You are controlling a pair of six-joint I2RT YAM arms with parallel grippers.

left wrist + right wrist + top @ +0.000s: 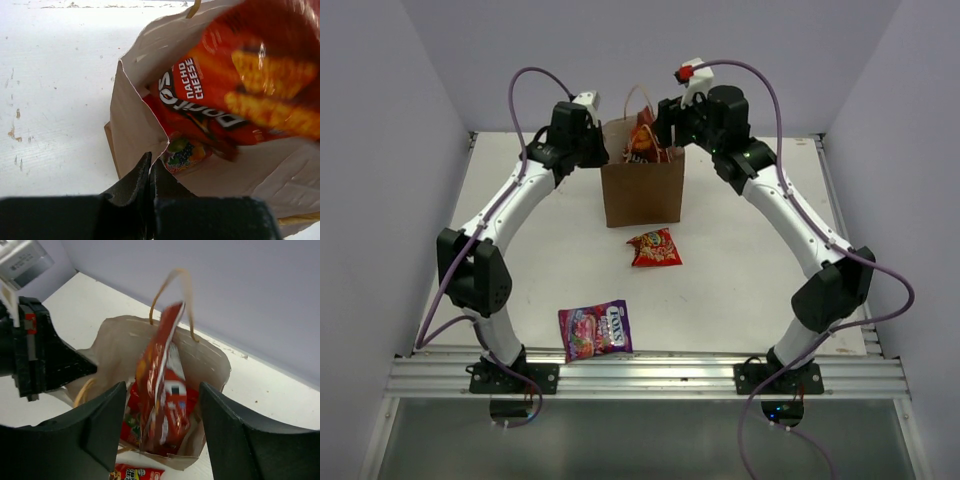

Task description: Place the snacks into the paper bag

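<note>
Closest to the near edge of the white table (740, 290) lies the purple-pink packet (595, 331), flat and just left of centre. Farther in, the small red-orange packet (654, 248) lies flat near the front of the paper bag (642, 190), not touching it. The paper bag stands upright near the far edge, between the two grippers.

Inside it, the Doritos bag (643, 140) stands on end with its upper part above the rim; the left wrist view shows it partly blurred. Below it in the bag, the red candy packet (182, 152) shows its colourful print.

At the bag's left rim, the left gripper (150, 167) has its fingers pressed together with no gap, and they appear to pinch the paper there. Above the bag's mouth on the right, the right gripper (162, 385) has its fingers spread wide on either side of the Doritos bag, clear of it.
</note>
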